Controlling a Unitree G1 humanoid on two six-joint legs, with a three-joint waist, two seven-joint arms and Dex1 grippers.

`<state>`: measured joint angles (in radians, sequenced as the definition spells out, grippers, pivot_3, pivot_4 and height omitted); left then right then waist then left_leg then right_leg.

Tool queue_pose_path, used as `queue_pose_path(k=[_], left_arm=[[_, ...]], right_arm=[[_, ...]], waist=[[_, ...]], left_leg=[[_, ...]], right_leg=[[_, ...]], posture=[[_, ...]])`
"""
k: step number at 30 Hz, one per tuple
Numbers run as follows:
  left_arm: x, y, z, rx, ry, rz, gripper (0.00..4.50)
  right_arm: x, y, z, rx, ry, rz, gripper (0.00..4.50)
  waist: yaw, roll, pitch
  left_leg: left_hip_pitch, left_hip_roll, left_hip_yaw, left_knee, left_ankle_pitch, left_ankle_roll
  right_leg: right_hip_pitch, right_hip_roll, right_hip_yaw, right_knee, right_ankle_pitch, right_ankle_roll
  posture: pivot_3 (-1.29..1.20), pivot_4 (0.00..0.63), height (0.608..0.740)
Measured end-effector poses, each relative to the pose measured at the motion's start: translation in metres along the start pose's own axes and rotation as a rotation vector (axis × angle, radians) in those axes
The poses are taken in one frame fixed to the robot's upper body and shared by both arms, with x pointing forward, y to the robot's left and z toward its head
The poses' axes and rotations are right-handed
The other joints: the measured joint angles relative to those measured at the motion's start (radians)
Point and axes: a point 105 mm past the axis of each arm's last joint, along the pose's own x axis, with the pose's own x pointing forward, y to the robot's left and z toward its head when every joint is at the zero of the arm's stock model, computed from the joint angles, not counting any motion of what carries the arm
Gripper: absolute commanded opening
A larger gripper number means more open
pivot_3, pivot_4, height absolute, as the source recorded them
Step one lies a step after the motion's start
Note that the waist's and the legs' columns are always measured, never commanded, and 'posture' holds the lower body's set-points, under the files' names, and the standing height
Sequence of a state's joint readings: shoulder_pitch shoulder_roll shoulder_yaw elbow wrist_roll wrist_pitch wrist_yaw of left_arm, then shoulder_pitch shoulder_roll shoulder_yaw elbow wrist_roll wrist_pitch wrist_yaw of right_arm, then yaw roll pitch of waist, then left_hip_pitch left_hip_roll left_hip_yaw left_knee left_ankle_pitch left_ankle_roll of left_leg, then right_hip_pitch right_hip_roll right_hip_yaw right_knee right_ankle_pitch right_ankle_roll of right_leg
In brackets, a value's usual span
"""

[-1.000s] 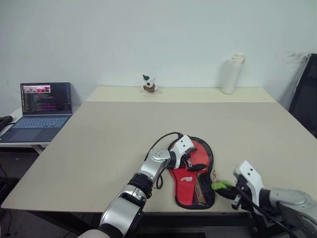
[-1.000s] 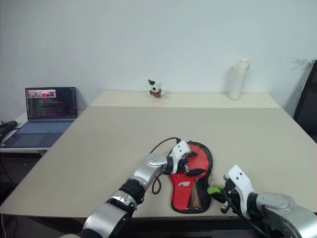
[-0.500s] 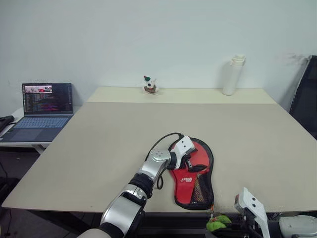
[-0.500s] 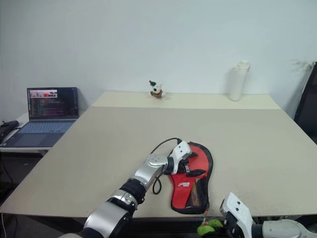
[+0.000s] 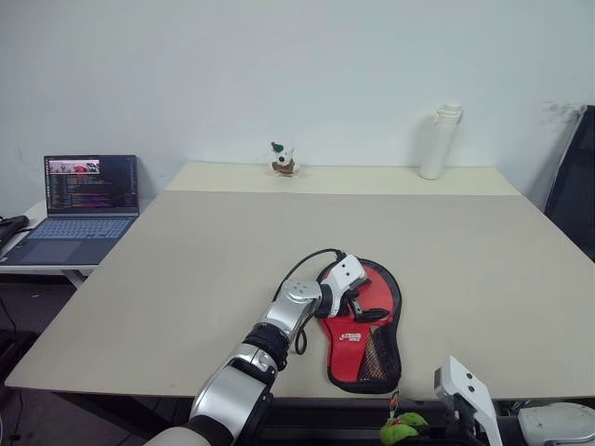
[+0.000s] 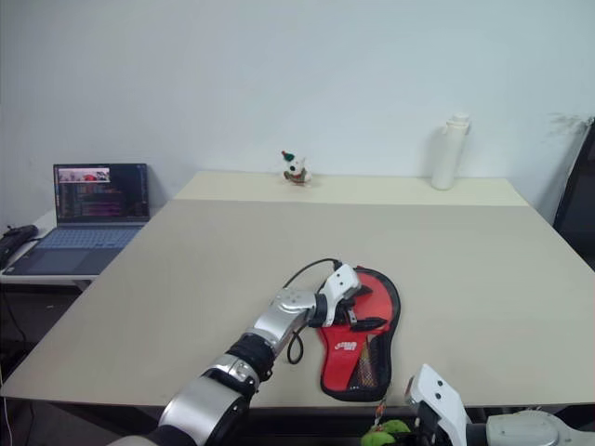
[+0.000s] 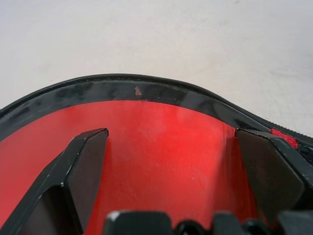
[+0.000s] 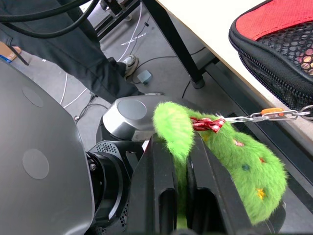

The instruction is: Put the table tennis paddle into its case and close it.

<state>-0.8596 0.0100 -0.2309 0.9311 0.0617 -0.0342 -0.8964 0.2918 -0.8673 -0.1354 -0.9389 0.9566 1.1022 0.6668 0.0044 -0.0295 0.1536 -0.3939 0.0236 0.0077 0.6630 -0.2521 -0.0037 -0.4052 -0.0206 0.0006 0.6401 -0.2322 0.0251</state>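
Note:
The case [image 5: 364, 321], a black pouch with a red panel and a mesh part, lies flat near the table's front edge. My left gripper [image 5: 363, 306] rests on its round end, open, with its fingers [image 7: 83, 166] spread over the red panel [image 7: 166, 142]. In front of the table edge, my right gripper [image 8: 188, 196] is shut on the fuzzy green pull tag [image 8: 230, 156]. A short chain [image 8: 264, 116] runs from the tag to the case's zipper end [image 8: 283, 44]. The table tennis paddle is hidden.
A laptop [image 5: 79, 200] sits open on a side table at the left. A small figurine [image 5: 281, 159] and a white bottle [image 5: 437, 141] stand at the table's far edge. A dark chair [image 5: 572, 177] is at the right. Under the table are a table leg [image 8: 171, 39] and cables.
My right gripper has drawn back with the green tag, from beside the case's narrow end to out in front of the table's front edge. The left gripper has stayed on the case.

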Motion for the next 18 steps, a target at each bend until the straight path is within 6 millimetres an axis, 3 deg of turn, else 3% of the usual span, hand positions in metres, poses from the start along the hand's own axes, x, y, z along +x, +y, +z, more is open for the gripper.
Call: queue_pose_path(k=[1,2,7,12,15,18], left_arm=[[0.000,0.000,0.000,0.000,0.000,0.001,4.50],[0.000,0.000,0.000,0.000,-0.001,0.002,4.50],[0.001,0.001,0.000,0.001,0.000,0.014,4.50],[0.002,0.001,0.002,0.010,-0.007,0.015,4.50],[0.001,0.000,0.005,0.019,-0.016,0.008,4.50],[-0.004,0.000,0.006,0.023,-0.022,0.003,4.50]], right_arm=[[-0.001,0.000,0.000,0.003,0.002,0.004,0.56],[-0.001,0.000,0.001,0.001,0.004,0.010,0.70],[0.002,0.011,0.003,0.007,0.003,0.082,2.38],[0.000,-0.006,0.017,-0.034,-0.026,0.028,2.38],[-0.006,-0.026,0.030,-0.047,-0.065,-0.044,2.38],[-0.020,-0.055,0.054,-0.112,-0.149,-0.179,2.38]], waist=[[0.000,0.000,0.000],[0.000,0.000,0.000],[0.001,-0.001,0.000],[0.001,-0.001,0.001],[0.002,0.000,0.000],[0.000,0.001,0.002]], left_leg=[[0.000,0.000,0.000,0.000,0.000,0.000],[0.000,0.000,-0.001,0.000,0.000,0.000],[-0.001,0.000,-0.002,0.001,0.000,0.000],[-0.001,0.000,-0.003,0.001,0.000,0.000],[-0.003,0.000,-0.003,0.001,0.000,0.000],[-0.004,0.000,-0.004,0.000,0.000,0.000]], right_leg=[[0.000,0.000,0.000,0.000,-0.001,-0.002],[0.000,0.000,-0.001,0.000,-0.001,-0.002],[0.000,0.000,-0.002,0.000,-0.002,-0.003],[0.001,-0.001,-0.003,0.000,-0.002,-0.004],[0.000,-0.001,-0.005,-0.001,-0.002,-0.004],[-0.001,-0.001,-0.006,-0.001,-0.002,-0.004]], posture=[[0.00,0.150,0.740],[0.00,0.150,0.740],[0.00,0.150,0.740],[0.00,0.150,0.740],[0.00,0.150,0.740],[0.00,0.150,0.740]])
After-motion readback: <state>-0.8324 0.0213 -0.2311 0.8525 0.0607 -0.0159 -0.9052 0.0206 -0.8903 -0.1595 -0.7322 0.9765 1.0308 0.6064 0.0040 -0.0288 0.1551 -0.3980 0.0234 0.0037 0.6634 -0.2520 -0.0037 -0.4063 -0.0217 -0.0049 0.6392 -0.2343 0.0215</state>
